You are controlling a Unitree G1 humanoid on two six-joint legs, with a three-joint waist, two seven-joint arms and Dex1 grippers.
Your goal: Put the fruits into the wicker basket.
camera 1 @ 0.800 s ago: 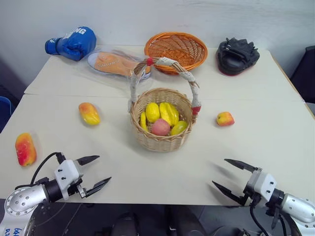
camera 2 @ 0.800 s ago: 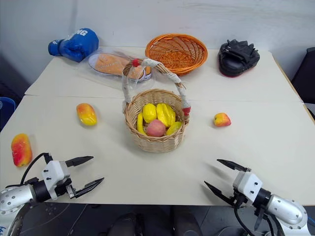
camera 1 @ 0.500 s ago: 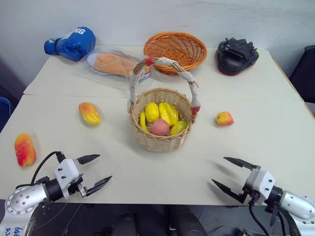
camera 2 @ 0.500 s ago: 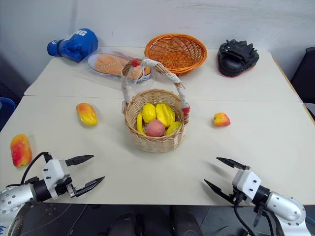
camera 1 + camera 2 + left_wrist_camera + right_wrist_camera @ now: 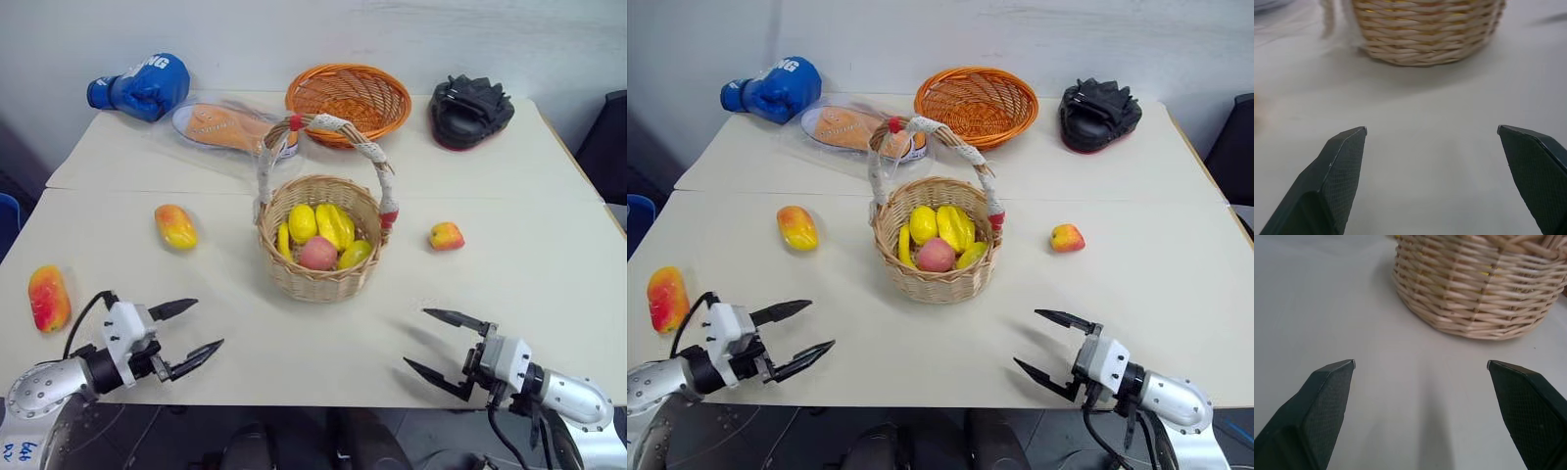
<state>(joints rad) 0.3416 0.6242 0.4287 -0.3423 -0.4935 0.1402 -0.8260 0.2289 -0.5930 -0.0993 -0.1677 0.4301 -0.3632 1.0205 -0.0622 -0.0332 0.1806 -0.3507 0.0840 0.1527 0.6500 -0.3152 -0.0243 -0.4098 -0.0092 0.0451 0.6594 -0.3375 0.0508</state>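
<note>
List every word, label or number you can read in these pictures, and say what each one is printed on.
"...ING": white letters on the blue boxing glove; the start of the word is turned out of sight.
Blue marks on the left arm: too small to read.
The shoe in clear plastic bears no readable text.

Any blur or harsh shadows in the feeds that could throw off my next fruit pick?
Head views: even, soft light, with the wicker basket, both mangoes and the peach crisp. Only faint shadows lie under the open right gripper. Left wrist view: basket weave soft and slightly blurred, fingertips sharp. Right wrist view: weave clear.
</note>
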